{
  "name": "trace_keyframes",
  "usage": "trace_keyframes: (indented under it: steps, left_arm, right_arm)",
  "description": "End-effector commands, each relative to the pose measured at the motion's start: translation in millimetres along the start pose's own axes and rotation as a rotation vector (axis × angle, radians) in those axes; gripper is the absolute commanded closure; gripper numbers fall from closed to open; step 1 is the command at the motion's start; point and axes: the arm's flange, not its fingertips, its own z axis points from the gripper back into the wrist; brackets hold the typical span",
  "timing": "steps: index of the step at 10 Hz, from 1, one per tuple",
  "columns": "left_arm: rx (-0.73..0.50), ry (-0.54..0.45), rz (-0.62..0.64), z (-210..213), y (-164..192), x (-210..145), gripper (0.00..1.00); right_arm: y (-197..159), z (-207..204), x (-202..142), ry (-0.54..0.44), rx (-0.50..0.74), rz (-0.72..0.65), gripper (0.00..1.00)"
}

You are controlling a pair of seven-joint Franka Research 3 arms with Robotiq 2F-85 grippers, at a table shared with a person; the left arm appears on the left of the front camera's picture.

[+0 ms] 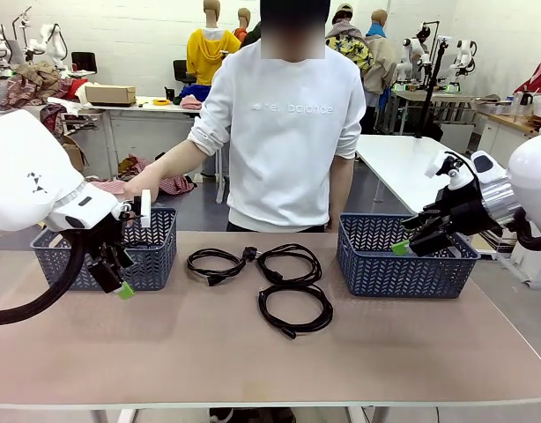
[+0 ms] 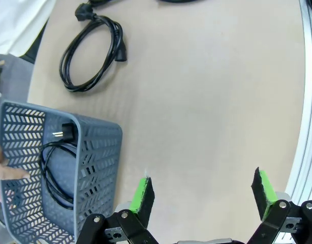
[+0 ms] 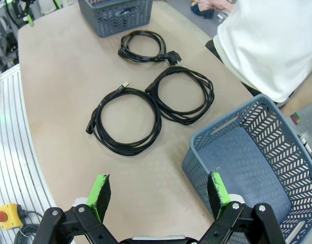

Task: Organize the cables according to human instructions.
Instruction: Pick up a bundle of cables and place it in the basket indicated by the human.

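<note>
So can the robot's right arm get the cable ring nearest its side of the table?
Probably yes. The right gripper is open by the right basket, and the front cable lies flat on the bare table with nothing over it. It touches the next cable, so that one might get nudged.

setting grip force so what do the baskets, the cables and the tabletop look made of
Baskets: likely moulded plastic, matte blue-grey, with chevron-slotted walls. Cables: black rubbery or PVC sheath, slight sheen, holding loose coils. Tabletop: smooth matte beige, probably laminate; no grain shows.
</note>
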Motion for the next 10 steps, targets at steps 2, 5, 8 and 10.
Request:
trace_keyframes:
  steps: [2,5,8,10]
  left_arm:
    - [-0.003,0.009,0.007,2,3,1,0.0]
    - [-0.003,0.009,0.007,2,3,1,0.0]
    - [0.0,0.0,0.0,0,0,0,0.0]
    - [0.026,0.051,0.008,-1,13,28,0.0]
  right_arm:
    - [-4,-3,-1,-0.024,0.01,0.016,0.0]
    - [-4,-3,-1,-0.024,0.01,0.016,0.0]
    - [-4,-3,-1,-0.024,0.01,0.016,0.0]
    - [-4,-3,-1,-0.024,0.01,0.016,0.0]
